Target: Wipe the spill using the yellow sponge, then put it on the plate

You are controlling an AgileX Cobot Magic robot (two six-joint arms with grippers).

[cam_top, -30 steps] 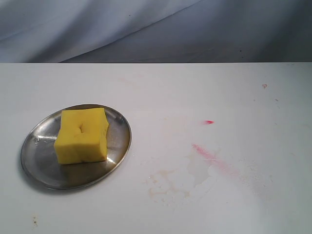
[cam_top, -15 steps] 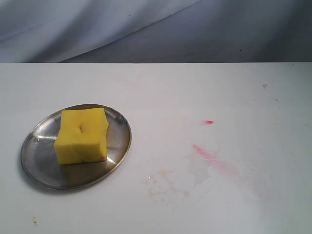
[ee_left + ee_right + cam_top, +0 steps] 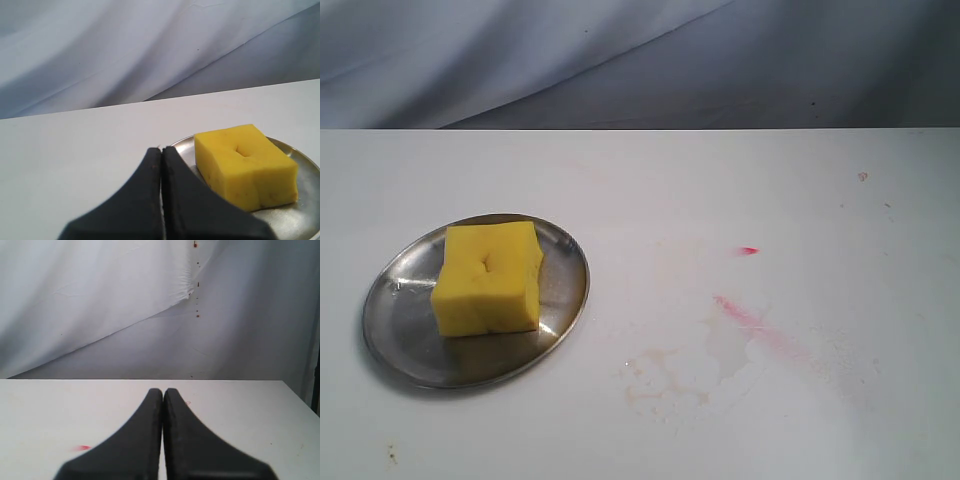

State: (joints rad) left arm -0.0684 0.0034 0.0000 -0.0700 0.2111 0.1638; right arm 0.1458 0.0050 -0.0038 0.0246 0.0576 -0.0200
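The yellow sponge (image 3: 488, 278) sits on the silvery plate (image 3: 405, 300) at the table's left, dimple facing up. No glossy puddle of the spill shows; only a faint tan-edged wet trace (image 3: 665, 378) lies to the right of the plate. Neither gripper appears in the exterior view. In the left wrist view my left gripper (image 3: 161, 148) is shut on nothing, its tips just short of the plate (image 3: 302, 225) and apart from the sponge (image 3: 245, 165). Over bare table, my right gripper (image 3: 163, 390) is also shut and holds nothing.
A thin red-pink streak (image 3: 760, 330) and a small red dot (image 3: 749, 250) mark the white table right of centre. A red mark (image 3: 82, 447) shows beside the right gripper. Grey cloth (image 3: 640, 60) hangs behind the table's far edge.
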